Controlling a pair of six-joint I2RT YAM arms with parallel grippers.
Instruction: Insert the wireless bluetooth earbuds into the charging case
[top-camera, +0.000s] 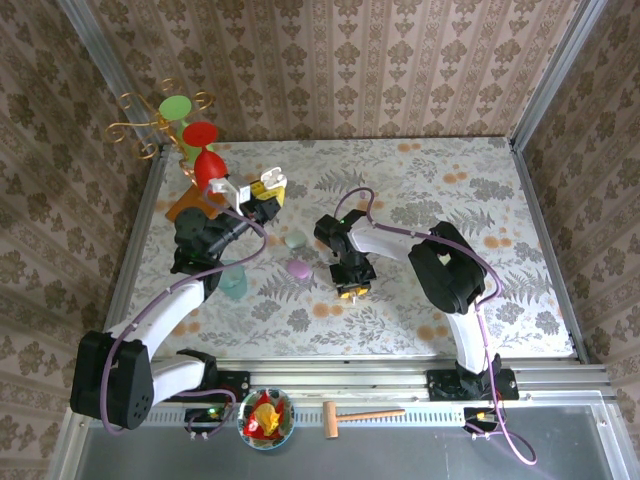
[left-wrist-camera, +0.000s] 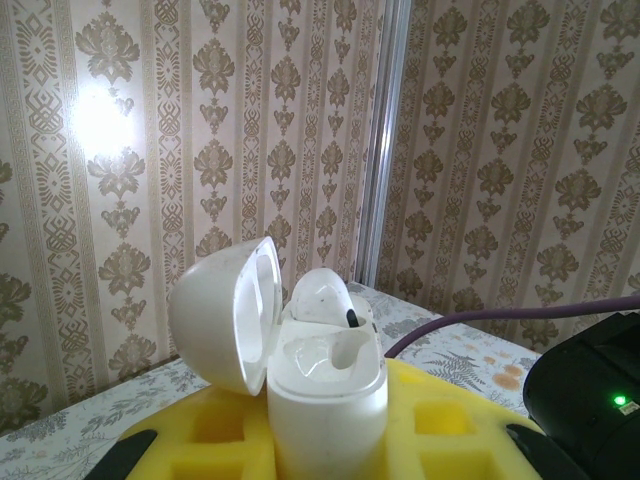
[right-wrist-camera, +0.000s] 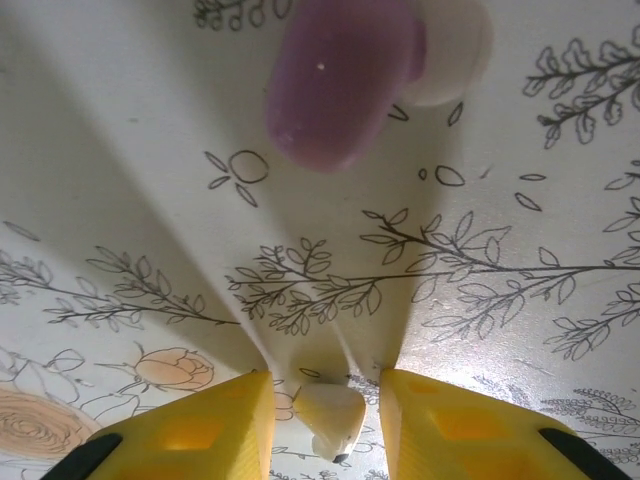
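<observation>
Looks about half done. Pinching the open white charging case (left-wrist-camera: 325, 395) upright in the left end effector (left-wrist-camera: 327, 452), with one pale earbud (left-wrist-camera: 325, 296) apparently seated inside. Straddling the second earbud (right-wrist-camera: 328, 412) on the bench (right-wrist-camera: 120, 150) with the right end effector (right-wrist-camera: 326, 425), narrowly spread, not yet gripping. Left to do: lift, carry, seat. Small, white, glossy, rounded; lies near a lilac oval case (right-wrist-camera: 340, 80).

The floral-patterned table (top-camera: 450, 190) bears a lilac oval case (top-camera: 298, 268) at centre frame, a pale green oval piece (top-camera: 295, 240) just above it, a translucent teal piece (top-camera: 234, 282) to their left, an orange-based stand (top-camera: 190, 205) upper left, and a pale earbud (right-wrist-camera: 330, 415) lying right of the lilac case
</observation>
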